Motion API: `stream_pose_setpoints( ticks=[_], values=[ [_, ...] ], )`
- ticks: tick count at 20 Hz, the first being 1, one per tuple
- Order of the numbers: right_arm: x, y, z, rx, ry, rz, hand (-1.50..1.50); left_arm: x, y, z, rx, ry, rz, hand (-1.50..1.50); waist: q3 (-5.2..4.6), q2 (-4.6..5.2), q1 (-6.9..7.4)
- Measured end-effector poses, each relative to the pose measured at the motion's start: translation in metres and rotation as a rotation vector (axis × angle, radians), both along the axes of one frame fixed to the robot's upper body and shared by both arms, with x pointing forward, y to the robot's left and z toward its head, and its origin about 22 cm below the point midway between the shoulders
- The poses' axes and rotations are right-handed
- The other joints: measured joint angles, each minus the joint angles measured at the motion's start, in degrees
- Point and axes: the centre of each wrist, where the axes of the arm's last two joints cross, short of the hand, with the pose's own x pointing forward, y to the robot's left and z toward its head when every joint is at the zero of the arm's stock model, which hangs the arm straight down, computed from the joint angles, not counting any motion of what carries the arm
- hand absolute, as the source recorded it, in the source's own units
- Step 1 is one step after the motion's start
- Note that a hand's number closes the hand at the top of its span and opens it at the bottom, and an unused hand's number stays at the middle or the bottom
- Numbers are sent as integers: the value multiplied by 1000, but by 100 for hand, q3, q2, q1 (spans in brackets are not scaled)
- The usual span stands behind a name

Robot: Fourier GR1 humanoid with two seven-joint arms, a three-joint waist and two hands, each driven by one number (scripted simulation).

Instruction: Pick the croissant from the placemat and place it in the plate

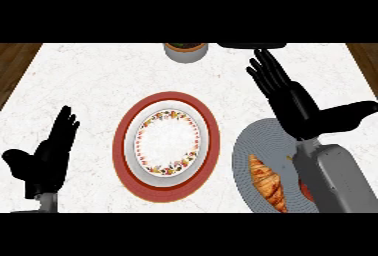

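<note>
Croissant (267, 182) on grey placemat (255, 144), lower right, not yet grasped. Right hand (294, 106) open just beyond it, fingers straight, seemingly ready to grasp. Floral plate (168, 142) centre, awaiting croissant. Left hand (48, 150) open, resting left.

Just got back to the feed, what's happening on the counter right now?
The croissant lies on the grey placemat at the right, not yet picked up. The right hand is open above the placemat's far side, past the croissant, holding nothing. The plate sits empty in the middle on a red mat. The left hand rests open at the lower left.
</note>
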Motion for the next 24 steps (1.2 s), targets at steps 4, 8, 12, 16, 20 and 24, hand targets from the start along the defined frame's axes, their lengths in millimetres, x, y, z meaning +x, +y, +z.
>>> stream_pose_setpoints(
  ticks=[4,8,12,16,20,24],
  values=[
    [-18,42,-12,-126,-14,-22,-150,9,-2,8,60,-34,-37,0,-3,-49,-79],
    [-25,57,-20,-470,-147,-4,150,21,-2,21,128,-60,-98,0,-117,-192,-129],
    [-43,54,-56,-797,-221,-60,-150,26,-9,23,147,-63,-135,0,-76,-169,-279],
    [-92,60,-116,-925,-249,-103,-150,37,-13,22,151,-66,-163,0,-27,-102,-282],
    [-122,53,-136,-1050,-370,-177,-150,46,-20,25,150,-66,-179,0,-24,-106,-262],
    [-147,51,-124,-1110,-485,-256,-150,54,-19,26,151,-61,-190,0,-13,-98,-252]
  ],
)
